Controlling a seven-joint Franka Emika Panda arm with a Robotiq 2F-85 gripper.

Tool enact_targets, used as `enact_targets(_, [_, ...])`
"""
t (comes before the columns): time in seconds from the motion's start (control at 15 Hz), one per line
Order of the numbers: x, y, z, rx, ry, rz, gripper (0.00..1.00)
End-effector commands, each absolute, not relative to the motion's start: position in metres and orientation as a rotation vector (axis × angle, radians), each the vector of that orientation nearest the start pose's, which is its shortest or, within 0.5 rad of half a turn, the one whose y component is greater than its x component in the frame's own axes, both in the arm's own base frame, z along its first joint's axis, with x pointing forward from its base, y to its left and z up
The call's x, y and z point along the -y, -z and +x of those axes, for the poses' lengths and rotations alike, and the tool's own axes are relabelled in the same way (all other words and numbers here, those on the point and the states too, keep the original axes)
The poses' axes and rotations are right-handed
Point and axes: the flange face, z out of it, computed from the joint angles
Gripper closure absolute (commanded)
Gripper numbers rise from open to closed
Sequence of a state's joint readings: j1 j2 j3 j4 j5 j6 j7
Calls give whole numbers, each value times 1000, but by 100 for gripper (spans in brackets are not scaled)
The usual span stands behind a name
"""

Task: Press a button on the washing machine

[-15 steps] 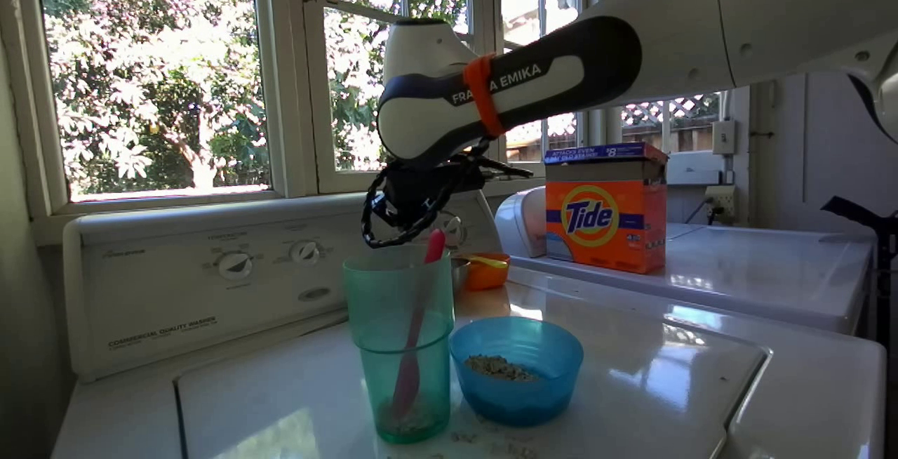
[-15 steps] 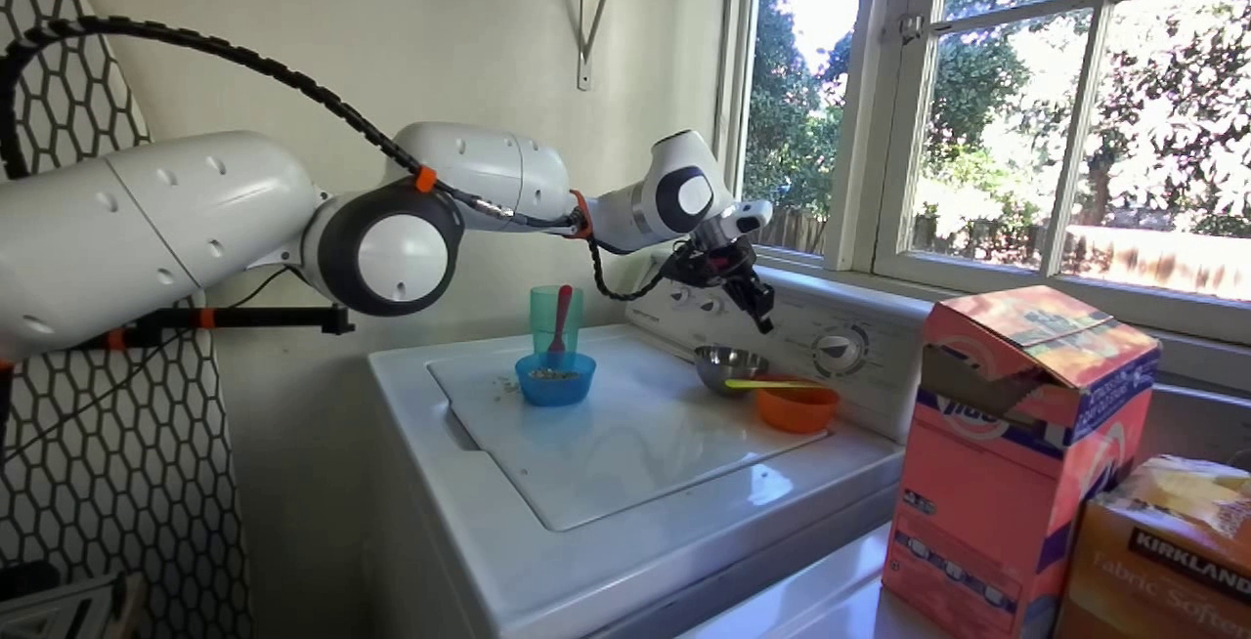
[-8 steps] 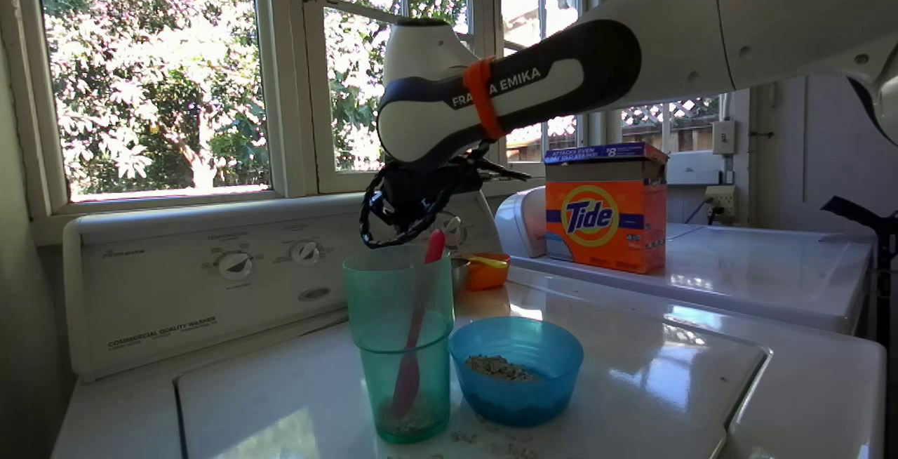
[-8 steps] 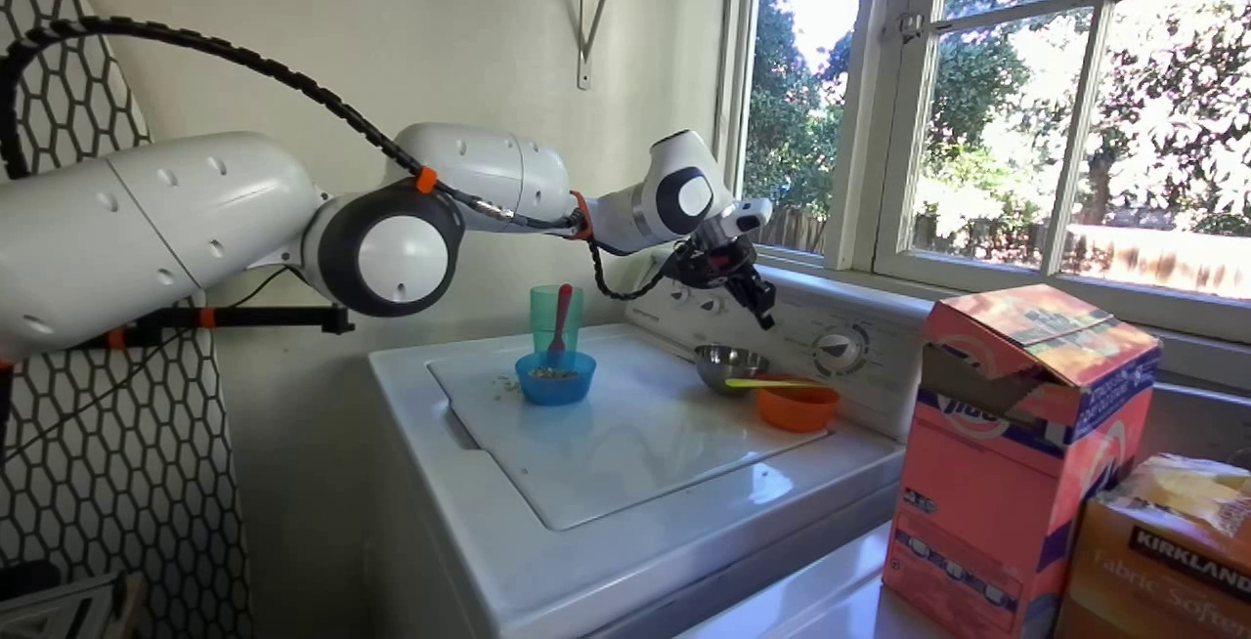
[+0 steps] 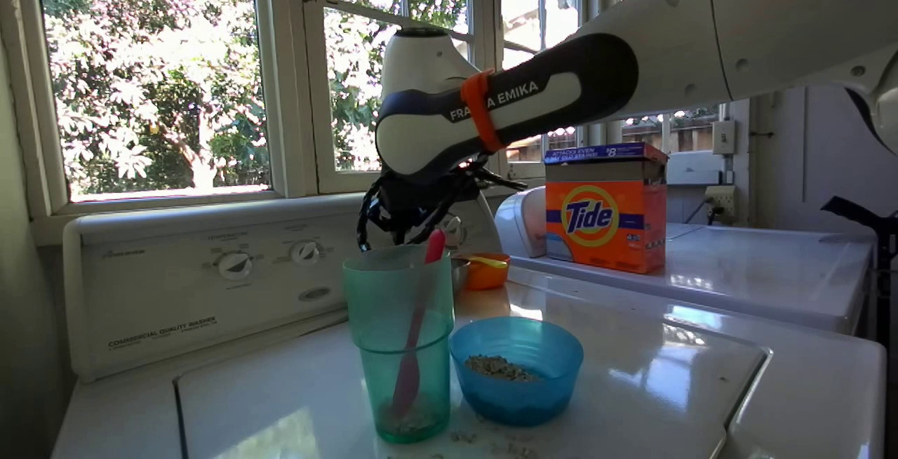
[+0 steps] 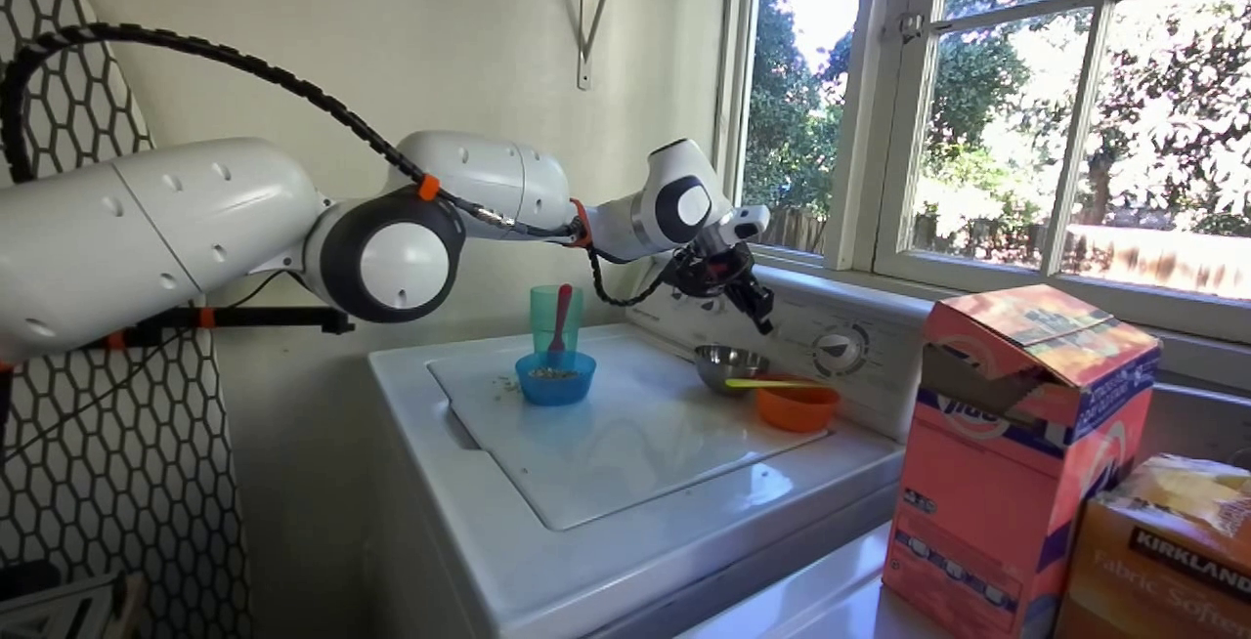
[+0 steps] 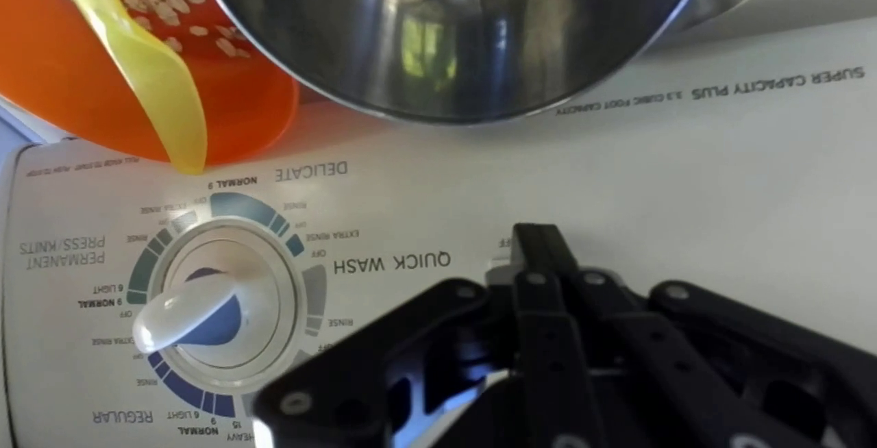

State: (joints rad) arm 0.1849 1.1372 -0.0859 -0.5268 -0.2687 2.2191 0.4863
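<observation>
Tight quarters here: the hand (image 7: 548,239), fingers (image 7: 526,246) together, hangs close at the back panel (image 7: 712,194), and the metal bowl (image 7: 534,51) crowds it from just below! Contact with the panel? Can't tell. Sideways, a flat stretch opens toward the big knob (image 7: 223,301), which sticks out, with the orange bowl (image 7: 240,126) near beneath and a yellow spoon (image 7: 154,78) poking past that bowl's rim. The opposite way, more flat panel, then small knobs (image 5: 235,266). Across the washing machine (image 6: 625,463), a broad lane runs between metal bowl and blue bowl (image 6: 555,390); just beside that, the green cup (image 5: 379,311) blocks, red spoon (image 5: 436,245) jutting above its rim. And the Tide box (image 5: 607,213) stands tall on the appliance (image 5: 758,262) alongside.
</observation>
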Motion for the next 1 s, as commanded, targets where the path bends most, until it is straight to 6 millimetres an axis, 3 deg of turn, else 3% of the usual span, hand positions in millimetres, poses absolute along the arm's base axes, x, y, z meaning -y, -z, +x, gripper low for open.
enact_targets(0.0, [-125, -392, 836, -339, 1079, -3081, 100])
enact_targets(0.93, [-119, -396, 837, -380, 1089, -3082, 100])
